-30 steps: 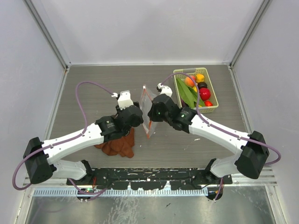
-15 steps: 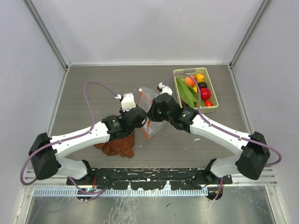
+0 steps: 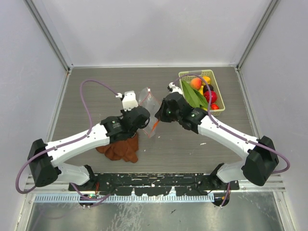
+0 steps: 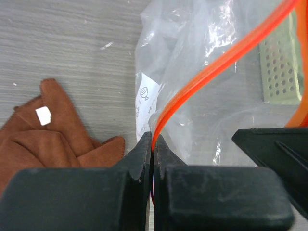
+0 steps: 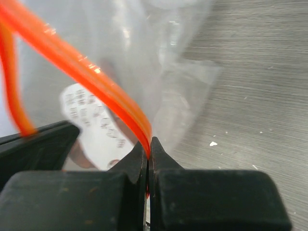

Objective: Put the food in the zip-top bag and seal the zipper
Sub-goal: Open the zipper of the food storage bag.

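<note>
The clear zip-top bag (image 3: 148, 102) hangs between both grippers above the table, mouth toward the arms. My left gripper (image 3: 147, 121) is shut on one side of the orange-red zipper (image 4: 217, 61); its tips (image 4: 153, 140) pinch the strip. My right gripper (image 3: 158, 115) is shut on the zipper's (image 5: 86, 72) other side, tips (image 5: 149, 144) clamped on it. The two strips stand apart, so the mouth is open. The food lies in the basket: peach (image 3: 195, 83), orange-yellow piece (image 3: 206, 80), dark purple piece (image 3: 208, 88), red apple (image 3: 211, 96), green leaves (image 3: 191, 96). I see no food in the bag (image 4: 192, 96).
The pale green slotted basket (image 3: 220, 92) stands at the back right, close behind the right arm. A rust-brown cloth (image 3: 120, 149) lies crumpled under the left arm, also the cloth (image 4: 48, 130) left of the bag. Grey walls enclose the table on three sides.
My left gripper has closed on the zipper strip. The right gripper has shifted slightly back and right with its side, and the bag has tilted and spread between them.
</note>
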`<action>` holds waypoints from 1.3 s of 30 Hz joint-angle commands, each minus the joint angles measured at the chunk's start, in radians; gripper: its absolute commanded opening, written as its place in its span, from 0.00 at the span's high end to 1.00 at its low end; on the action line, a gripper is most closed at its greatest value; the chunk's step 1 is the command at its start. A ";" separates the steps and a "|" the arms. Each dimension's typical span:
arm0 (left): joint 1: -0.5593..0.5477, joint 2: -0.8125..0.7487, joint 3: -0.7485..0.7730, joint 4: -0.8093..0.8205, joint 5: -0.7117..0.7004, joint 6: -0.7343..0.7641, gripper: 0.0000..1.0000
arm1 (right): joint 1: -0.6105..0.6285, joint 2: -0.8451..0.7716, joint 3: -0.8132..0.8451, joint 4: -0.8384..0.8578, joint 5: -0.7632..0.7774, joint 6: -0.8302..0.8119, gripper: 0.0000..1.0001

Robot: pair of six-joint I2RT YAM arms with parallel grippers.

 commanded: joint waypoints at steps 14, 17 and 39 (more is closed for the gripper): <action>-0.003 0.028 0.293 -0.312 -0.165 0.144 1.00 | -0.099 0.078 0.012 0.029 -0.084 -0.052 0.89; -0.003 0.054 0.296 -0.299 -0.120 0.147 1.00 | -0.100 0.064 -0.016 0.116 -0.136 -0.028 0.67; -0.003 0.134 0.346 -0.290 -0.035 0.101 1.00 | -0.085 0.255 0.012 0.365 -0.206 0.103 0.08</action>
